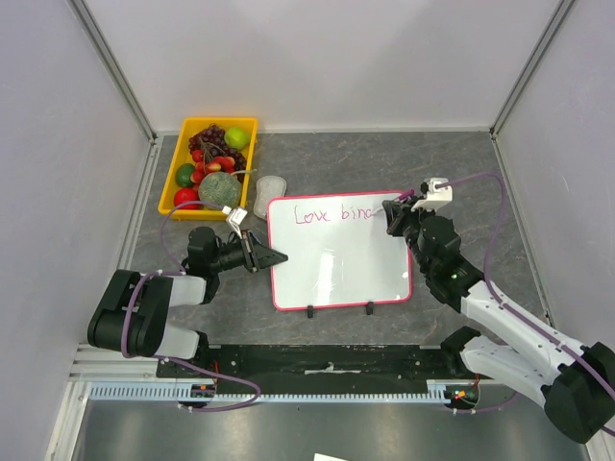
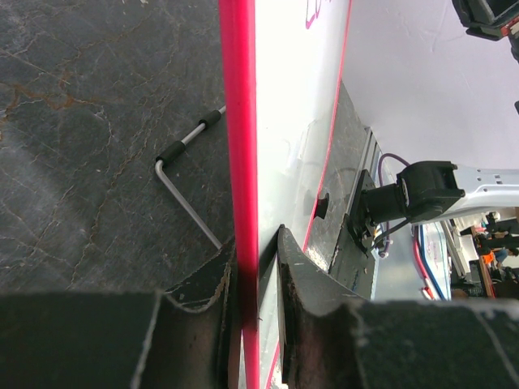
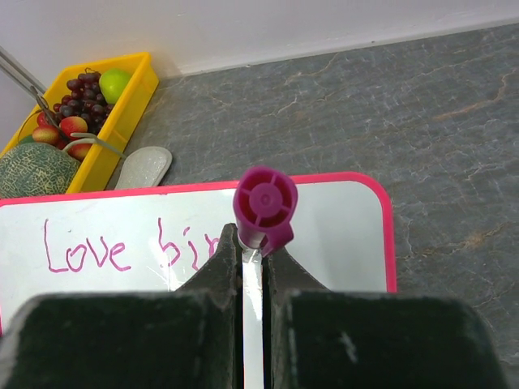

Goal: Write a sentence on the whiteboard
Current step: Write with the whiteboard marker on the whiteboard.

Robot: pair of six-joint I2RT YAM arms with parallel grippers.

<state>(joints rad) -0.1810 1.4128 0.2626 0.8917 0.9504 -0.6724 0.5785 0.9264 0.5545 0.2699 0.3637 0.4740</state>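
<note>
Two words at most of the sentence (image 1: 332, 213) stood on the whiteboard (image 1: 336, 279): "Love" was complete and a second word read about "bin", in pink-magenta script along the board's far edge. I judged the task well under way but short of its end. The rest of that second word and anything after it was not yet written, and the board nearer than the right pincer (image 1: 394, 215) was bare.

The right pincer was clamped on a magenta marker (image 3: 264, 207), and the writing ran out to its left, ending right at its fingers. The left pincer (image 1: 272, 257) was closed on the whiteboard's left edge, with the pink-red frame (image 2: 239, 121) pinched between its fingers. From there the board stretched ahead of it toward the right pincer, over the table (image 1: 404, 158).

The marker's tip was in view. The right wrist view showed only its round back end above the fingers, and from above the pen's front end stuck out left of the pincer, at the last letter. I could not tell whether the tip touched the board or what stroke stood under it. A bent metal rod (image 2: 185, 190) lay beyond the left pincer, beside the frame; whether it belonged to the board I could not make out. A yellow tray of fruit (image 1: 184, 144) sat well beyond the left pincer.
</note>
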